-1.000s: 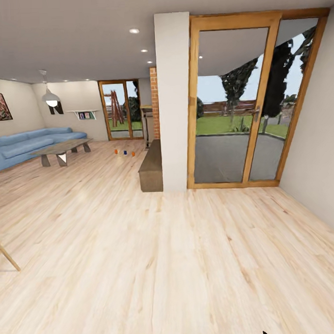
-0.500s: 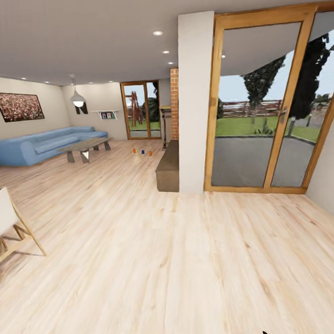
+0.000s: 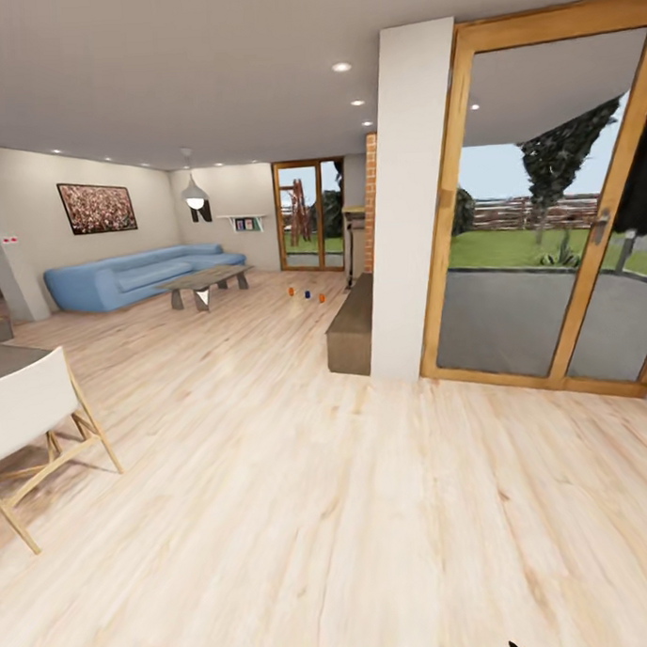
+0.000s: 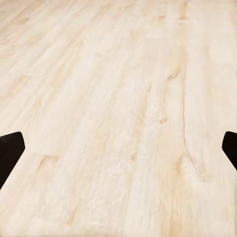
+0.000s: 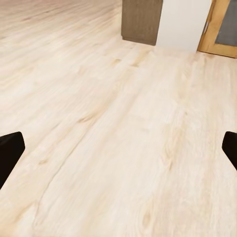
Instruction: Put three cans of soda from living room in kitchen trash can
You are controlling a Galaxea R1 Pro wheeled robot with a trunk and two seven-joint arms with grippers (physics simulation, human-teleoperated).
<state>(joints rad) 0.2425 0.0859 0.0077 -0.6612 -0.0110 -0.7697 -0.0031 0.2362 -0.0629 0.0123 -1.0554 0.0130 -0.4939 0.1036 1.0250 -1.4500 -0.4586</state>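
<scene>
Both pairs of fingers are spread wide with nothing between them — the left gripper (image 4: 118,145) and the right gripper (image 5: 118,148) each show dark tips at opposite frame edges over bare wood floor (image 3: 304,513). The three cans of soda (image 3: 305,293) stand upright on that floor far off, just above centre-left in the head view, between the coffee table (image 3: 205,282) and the long low cabinet (image 3: 353,328). They lie well ahead and slightly left — neither arm is within reach, so driving closer comes first.
</scene>
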